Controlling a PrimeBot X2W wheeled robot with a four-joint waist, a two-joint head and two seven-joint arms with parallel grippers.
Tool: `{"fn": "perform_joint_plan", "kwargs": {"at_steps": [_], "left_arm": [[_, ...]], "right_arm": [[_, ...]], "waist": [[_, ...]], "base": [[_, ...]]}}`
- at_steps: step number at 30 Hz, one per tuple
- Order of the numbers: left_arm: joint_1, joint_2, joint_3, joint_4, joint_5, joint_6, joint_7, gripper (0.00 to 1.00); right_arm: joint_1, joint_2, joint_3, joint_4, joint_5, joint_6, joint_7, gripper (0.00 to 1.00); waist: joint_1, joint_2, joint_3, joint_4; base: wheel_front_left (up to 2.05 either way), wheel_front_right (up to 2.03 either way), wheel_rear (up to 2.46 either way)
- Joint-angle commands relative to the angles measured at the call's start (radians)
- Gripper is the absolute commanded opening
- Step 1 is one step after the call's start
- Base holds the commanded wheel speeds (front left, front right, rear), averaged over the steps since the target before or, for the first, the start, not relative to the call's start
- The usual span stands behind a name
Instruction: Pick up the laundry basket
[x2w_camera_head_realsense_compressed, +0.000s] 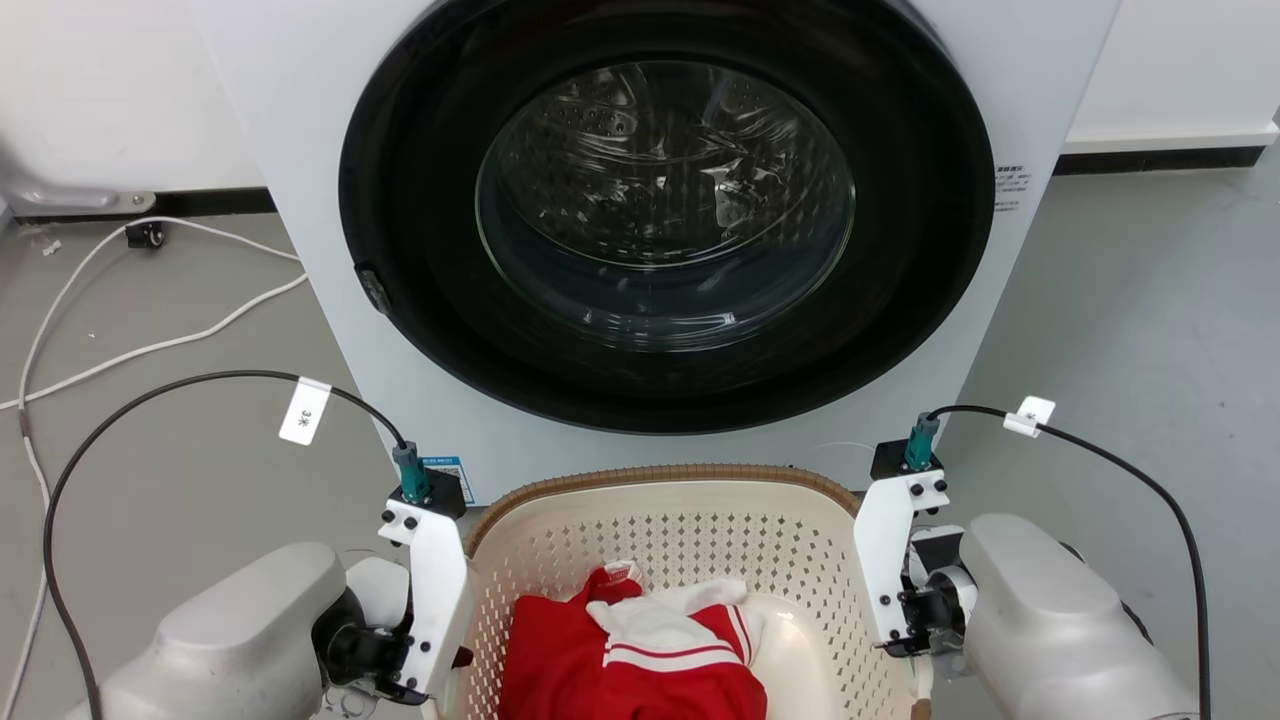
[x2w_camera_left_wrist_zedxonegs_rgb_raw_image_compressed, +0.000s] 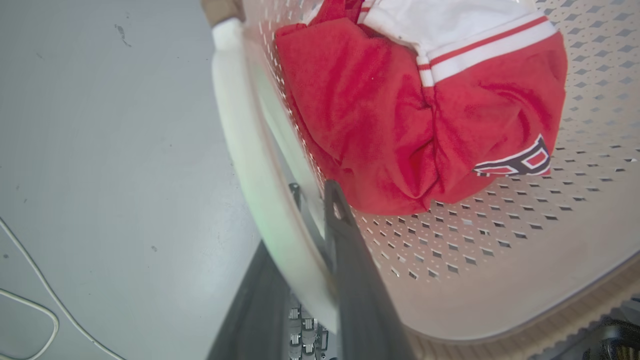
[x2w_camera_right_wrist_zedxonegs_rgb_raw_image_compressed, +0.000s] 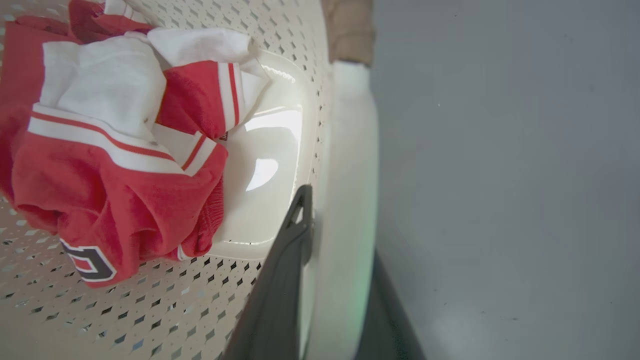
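Observation:
The cream-white laundry basket (x2w_camera_head_realsense_compressed: 655, 478), with its brown woven-look rim, sits low in the head view just in front of the washer. A red and white garment (x2w_camera_head_realsense_compressed: 625, 660) lies inside it. My left gripper (x2w_camera_left_wrist_zedxonegs_rgb_raw_image_compressed: 300, 222) is shut on the basket's white left handle (x2w_camera_left_wrist_zedxonegs_rgb_raw_image_compressed: 240, 140), with one dark finger (x2w_camera_left_wrist_zedxonegs_rgb_raw_image_compressed: 345, 240) inside the perforated wall and the other outside under the handle. My right gripper (x2w_camera_right_wrist_zedxonegs_rgb_raw_image_compressed: 340, 232) is shut on the right handle (x2w_camera_right_wrist_zedxonegs_rgb_raw_image_compressed: 350, 150) the same way, with its inner finger (x2w_camera_right_wrist_zedxonegs_rgb_raw_image_compressed: 292, 240) against the wall. Both wrists flank the basket in the head view.
A white front-loading washer (x2w_camera_head_realsense_compressed: 300, 200) with a closed round glass door (x2w_camera_head_realsense_compressed: 665, 200) stands right behind the basket. White cables (x2w_camera_head_realsense_compressed: 150, 345) trail over the grey floor at the left. Bare grey floor (x2w_camera_head_realsense_compressed: 1130, 300) lies to the right.

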Motion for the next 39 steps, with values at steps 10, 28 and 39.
{"fn": "perform_joint_plan", "kwargs": {"at_steps": [10,28,39], "left_arm": [[0.013,0.001,-0.004,0.018,-0.003,-0.008,0.004,0.0],[0.03,-0.014,-0.004,0.033,-0.017,-0.008,0.006,0.0],[0.038,-0.019,-0.004,0.043,-0.019,-0.008,0.003,0.0]], "right_arm": [[0.0,-0.012,0.022,0.013,0.023,0.005,-0.005,0.0],[-0.023,-0.012,0.056,0.026,0.052,0.005,-0.002,0.0],[-0.026,-0.012,0.079,0.031,0.064,0.005,-0.009,0.0]], "waist": [[0.0002,0.0,-0.04,0.002],[0.0002,0.0,-0.054,0.004],[0.0002,0.0,-0.055,-0.003]], "base": [[0.0,0.0,0.0],[0.0,0.0,0.0],[0.0,0.0,0.0]]}}
